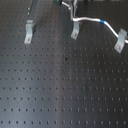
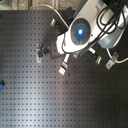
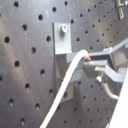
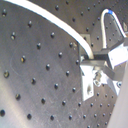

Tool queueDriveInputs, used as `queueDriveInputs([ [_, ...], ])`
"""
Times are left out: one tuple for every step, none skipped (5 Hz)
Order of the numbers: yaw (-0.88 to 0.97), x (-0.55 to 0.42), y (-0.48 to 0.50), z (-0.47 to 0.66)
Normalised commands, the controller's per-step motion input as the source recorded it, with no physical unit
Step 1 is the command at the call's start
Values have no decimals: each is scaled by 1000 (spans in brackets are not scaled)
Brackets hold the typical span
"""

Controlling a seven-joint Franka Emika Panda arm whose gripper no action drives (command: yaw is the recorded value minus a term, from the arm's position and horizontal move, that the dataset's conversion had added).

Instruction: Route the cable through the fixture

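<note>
Surface [image 1: 65, 95]: dark perforated board with rows of small holes; the near stretch in the first exterior view is bare board

Landmark, middle clip [image 1: 75, 31]: small silver-grey bent metal fixture, standing on its flat foot toward the far side of the board in the first exterior view

Cable [image 1: 92, 21]: thin white cord, running from the middle clip toward the first exterior view's right, arching a little above the board between the two clips

Blue band [image 1: 101, 22]: short blue ring on the cable, between the middle clip and the right-hand clip, nearer the latter

Right clip [image 1: 120, 41]: same kind of fixture, well to the first exterior view's right of the middle clip; the cable reaches its top

Left clip [image 1: 29, 31]: third fixture, well to the first exterior view's left of the middle clip, with no cable at it

Cable up close: in the first wrist view the white cord [image 3: 67, 82] curves across the front of a bolted grey bracket [image 3: 64, 42] and passes between the dark fingers [image 3: 102, 65]

Fingers: pinching the cable, closed on it partway along its length in the first wrist view; the second wrist view shows the cord [image 4: 60, 22] sweeping into the same grip

Arm [image 2: 82, 32]: in the second exterior view the white body with a glowing blue ring hangs over the far part of the board, hiding much of the clip beneath it
</note>
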Motion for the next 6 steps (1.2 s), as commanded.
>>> queueDriveInputs([
  [-143, -294, -421, -17],
  [-343, -180, -351, 6],
  [-368, -5, -220, 2],
  [-223, 43, -155, 1],
  [-340, -233, -134, 115],
  [0, -123, 0, 282],
])
